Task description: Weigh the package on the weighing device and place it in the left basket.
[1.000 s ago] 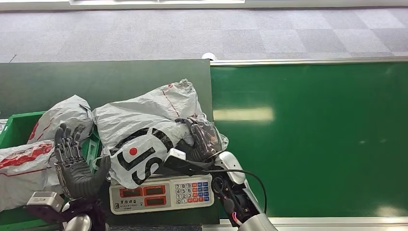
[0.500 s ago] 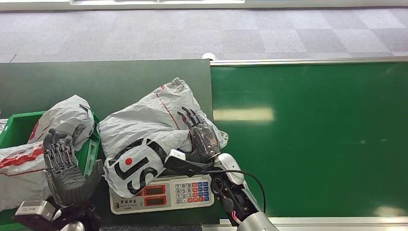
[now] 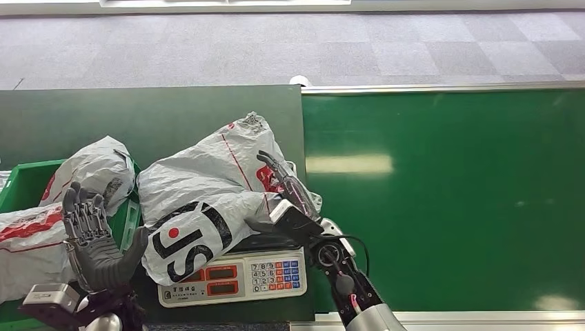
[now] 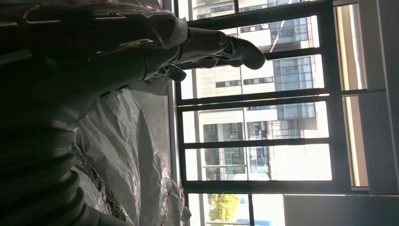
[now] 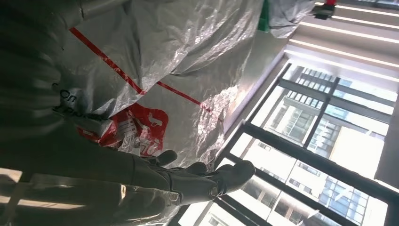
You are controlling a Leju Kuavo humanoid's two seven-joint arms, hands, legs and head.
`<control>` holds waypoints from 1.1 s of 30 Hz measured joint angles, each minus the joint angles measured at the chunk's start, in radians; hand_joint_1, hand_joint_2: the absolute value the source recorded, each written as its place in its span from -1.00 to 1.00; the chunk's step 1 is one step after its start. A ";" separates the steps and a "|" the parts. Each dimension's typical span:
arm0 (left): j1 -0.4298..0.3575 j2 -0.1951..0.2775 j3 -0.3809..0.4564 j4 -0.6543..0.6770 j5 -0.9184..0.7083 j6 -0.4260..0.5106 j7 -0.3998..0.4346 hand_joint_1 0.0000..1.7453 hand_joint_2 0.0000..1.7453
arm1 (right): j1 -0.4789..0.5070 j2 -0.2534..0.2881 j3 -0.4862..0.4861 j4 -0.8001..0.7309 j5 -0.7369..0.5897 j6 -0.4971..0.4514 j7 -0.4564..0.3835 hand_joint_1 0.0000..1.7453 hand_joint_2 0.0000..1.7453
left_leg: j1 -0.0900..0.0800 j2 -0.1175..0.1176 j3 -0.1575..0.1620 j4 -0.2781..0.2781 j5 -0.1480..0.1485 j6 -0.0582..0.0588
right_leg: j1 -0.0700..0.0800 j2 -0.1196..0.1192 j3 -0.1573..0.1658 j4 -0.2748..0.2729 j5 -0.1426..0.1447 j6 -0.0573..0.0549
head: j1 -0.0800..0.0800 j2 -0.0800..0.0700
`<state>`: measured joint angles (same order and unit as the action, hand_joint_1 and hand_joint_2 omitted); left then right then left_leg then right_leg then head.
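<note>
The package (image 3: 207, 196), a crumpled grey plastic bag with a black-and-white logo and red print, lies across the weighing device (image 3: 234, 276), a white scale with red displays and a keypad. My right hand (image 3: 286, 189) stands edge-on against the package's right side with its fingers straight. In the right wrist view the right hand (image 5: 141, 179) lies beside the package (image 5: 179, 56). My left hand (image 3: 90, 238) is raised with its fingers spread and the palm facing the package's left end, the thumb close to it. The left hand (image 4: 141, 47) holds nothing.
The green basket (image 3: 24, 172) stands at the left with two grey bags (image 3: 90, 169) in it. The scale rests on a dark green table (image 3: 138, 117). A bright green conveyor belt (image 3: 448, 193) with metal rails runs to the right. Grey carpet lies beyond.
My right hand came off the top of the package, straightened its fingers and turned edge-on at the package's right side. The package slid slightly left. My left hand barely moved.
</note>
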<state>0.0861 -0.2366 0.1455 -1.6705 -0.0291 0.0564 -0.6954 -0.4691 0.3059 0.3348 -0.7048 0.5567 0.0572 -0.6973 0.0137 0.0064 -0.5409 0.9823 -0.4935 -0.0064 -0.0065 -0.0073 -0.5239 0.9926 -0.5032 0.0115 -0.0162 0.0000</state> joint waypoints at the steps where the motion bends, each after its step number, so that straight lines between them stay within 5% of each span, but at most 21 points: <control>1: 0.000 0.000 0.000 0.001 0.001 -0.001 0.000 -1.00 1.00 | 0.005 -0.006 0.001 -0.022 -0.061 0.039 0.000 -1.00 1.00 | 0.000 0.000 0.000 0.000 0.000 0.000 | 0.000 0.000 0.000 0.000 0.000 0.000 | 0.000 0.000; 6: 0.000 0.000 0.002 0.005 0.005 -0.003 0.000 -1.00 1.00 | 0.013 -0.049 0.001 -0.131 -0.308 0.178 -0.002 -1.00 1.00 | 0.000 0.000 0.000 0.000 0.000 0.000 | 0.000 0.000 0.000 0.000 0.000 0.000 | 0.000 0.000; 14: 0.012 0.000 0.010 0.005 0.003 -0.021 0.000 -1.00 1.00 | 0.049 -0.153 -0.040 -0.284 -0.391 0.150 -0.002 -1.00 1.00 | 0.000 -0.001 0.000 0.000 0.000 0.000 | 0.000 -0.002 0.000 0.000 0.000 0.000 | 0.000 0.000; 20: 0.061 -0.001 0.029 -0.001 -0.024 -0.037 0.000 -1.00 1.00 | 0.318 -0.225 -0.224 -0.609 -0.361 0.037 -0.004 -1.00 1.00 | 0.000 -0.007 -0.002 0.001 -0.002 0.000 | -0.001 -0.007 0.001 -0.002 -0.003 0.001 | 0.000 0.000; 25: 0.122 0.002 0.050 -0.052 -0.068 0.008 0.000 -1.00 1.00 | 0.548 -0.210 -0.384 -0.825 -0.327 0.061 -0.004 -1.00 1.00 | 0.000 -0.002 -0.002 0.000 -0.005 -0.002 | 0.000 -0.002 0.000 -0.001 -0.005 -0.001 | 0.000 0.000; 33: 0.162 0.038 0.009 -0.136 -0.270 0.099 0.000 -1.00 1.00 | 0.630 -0.178 -0.442 -0.835 -0.353 0.027 -0.003 -1.00 1.00 | 0.000 -0.001 0.003 0.000 -0.005 -0.003 | 0.000 -0.001 0.002 -0.001 -0.005 -0.002 | 0.000 0.000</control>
<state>0.2481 -0.1989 0.1547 -1.8069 -0.2995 0.1551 -0.6952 0.1609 0.1278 -0.1069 -1.5394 0.2039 0.0839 -0.7004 0.0140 0.0059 -0.5383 0.9821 -0.4990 -0.0090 -0.0063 -0.0084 -0.5222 0.9917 -0.5082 0.0098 -0.0163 0.0000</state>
